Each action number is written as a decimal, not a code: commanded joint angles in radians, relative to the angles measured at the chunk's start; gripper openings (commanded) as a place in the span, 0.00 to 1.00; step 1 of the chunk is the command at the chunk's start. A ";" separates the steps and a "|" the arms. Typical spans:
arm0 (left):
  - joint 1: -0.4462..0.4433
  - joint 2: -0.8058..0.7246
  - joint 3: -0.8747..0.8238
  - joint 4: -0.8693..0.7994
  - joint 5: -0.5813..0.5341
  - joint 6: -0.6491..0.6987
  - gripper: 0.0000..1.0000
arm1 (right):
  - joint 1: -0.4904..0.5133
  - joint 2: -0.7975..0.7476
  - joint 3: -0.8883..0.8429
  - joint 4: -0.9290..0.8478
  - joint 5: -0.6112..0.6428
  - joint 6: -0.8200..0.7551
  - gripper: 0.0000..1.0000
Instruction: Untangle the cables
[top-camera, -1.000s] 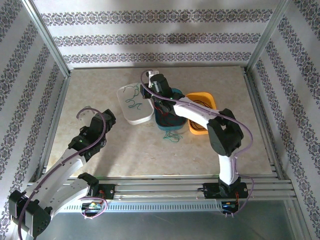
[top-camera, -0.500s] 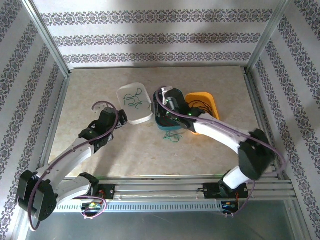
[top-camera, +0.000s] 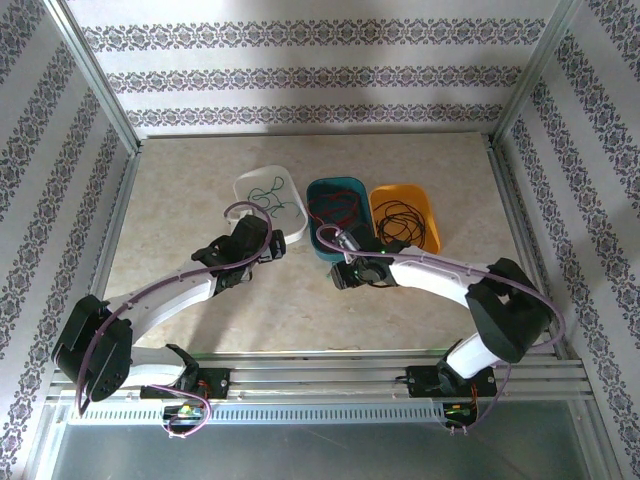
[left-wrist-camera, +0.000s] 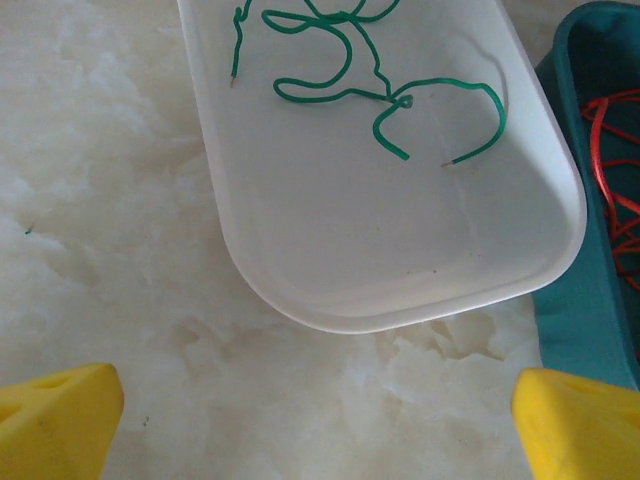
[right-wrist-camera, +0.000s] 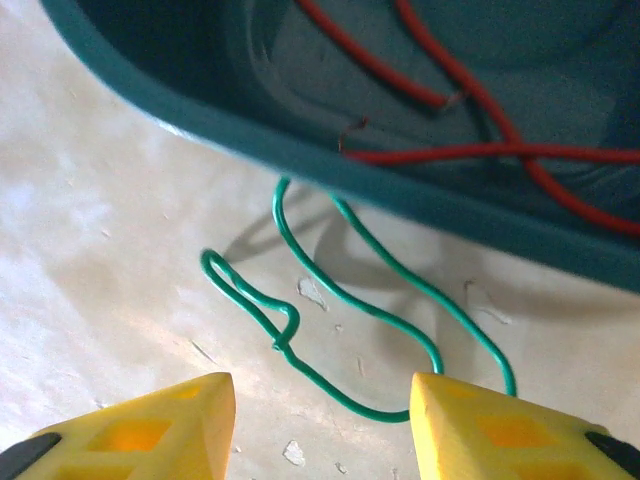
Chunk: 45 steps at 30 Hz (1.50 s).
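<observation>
The right gripper (right-wrist-camera: 318, 402) has its fingers apart, straddling a loose green cable (right-wrist-camera: 335, 297) at lower centre, just below the teal tray (right-wrist-camera: 250, 130). The closing pinch should take one strand only, clear of the rim. The cable's loops seem to run lower right to upper left. The left gripper (left-wrist-camera: 320, 420) gapes wide below the white tray (left-wrist-camera: 400, 280).

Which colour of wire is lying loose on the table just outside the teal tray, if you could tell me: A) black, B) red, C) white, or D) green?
D: the right wrist view shows a green wire curling across the table just outside the teal tray, whose own wires are red.
</observation>
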 joint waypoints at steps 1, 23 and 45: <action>-0.008 -0.003 0.010 0.001 -0.011 -0.022 0.99 | 0.007 0.052 0.006 -0.041 -0.043 -0.035 0.49; -0.008 -0.018 -0.005 0.073 0.121 0.029 0.99 | 0.092 0.093 0.026 0.028 -0.011 -0.122 0.00; -0.003 -0.083 -0.069 0.528 0.664 0.122 0.92 | -0.272 -0.295 -0.016 0.300 -0.858 0.186 0.00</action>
